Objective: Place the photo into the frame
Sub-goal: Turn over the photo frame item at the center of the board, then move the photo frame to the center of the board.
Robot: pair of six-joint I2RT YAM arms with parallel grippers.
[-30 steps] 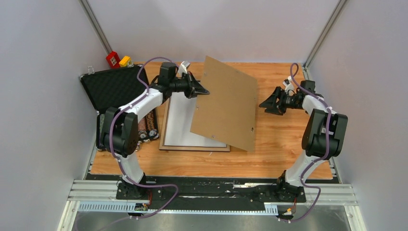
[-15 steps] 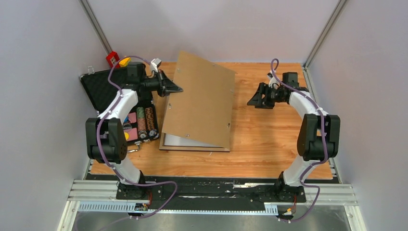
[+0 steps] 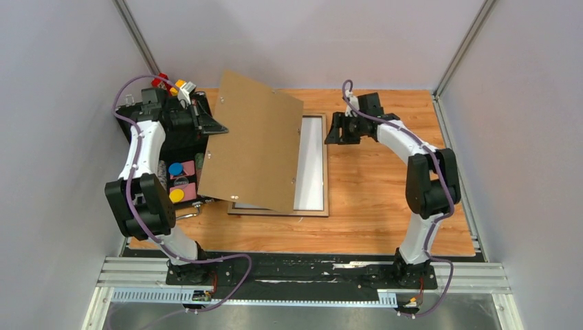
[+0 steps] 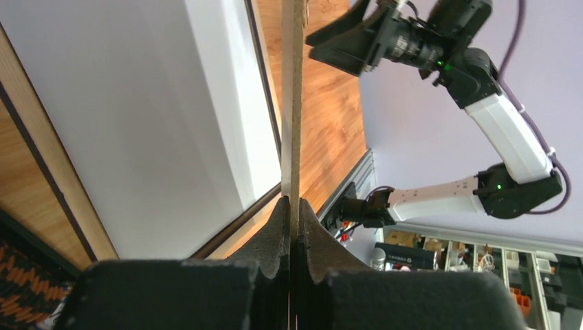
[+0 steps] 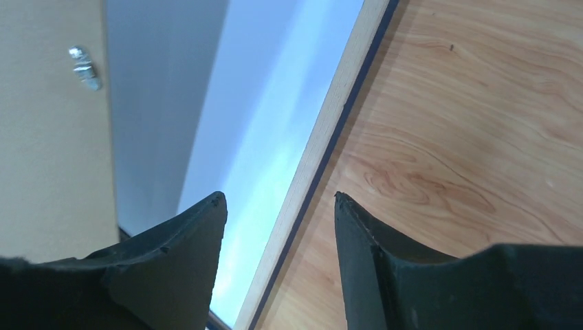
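The frame is being closed up: the left gripper [image 3: 221,129] pinches the backing panel [image 3: 254,148] by its edge, tilted above the frame [image 3: 326,172], which lies flat on the table and holds a white sheet [image 3: 313,161], perhaps the photo face down. The right gripper [image 3: 333,130] hovers spread and empty at the frame's far rim. Next, the panel needs to be laid onto the frame. Since a second ago the panel has moved left and the right gripper has come closer.

The backing panel [image 3: 258,141] is plain brown, the frame [image 5: 316,155] tan, the table [image 3: 385,192] orange wood-grain.

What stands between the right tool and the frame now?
Nothing visible does. The right tool, jaws open, is just above the right rail of the frame. The brown backing panel, pinched by the left tool, hangs tilted over its left part only.
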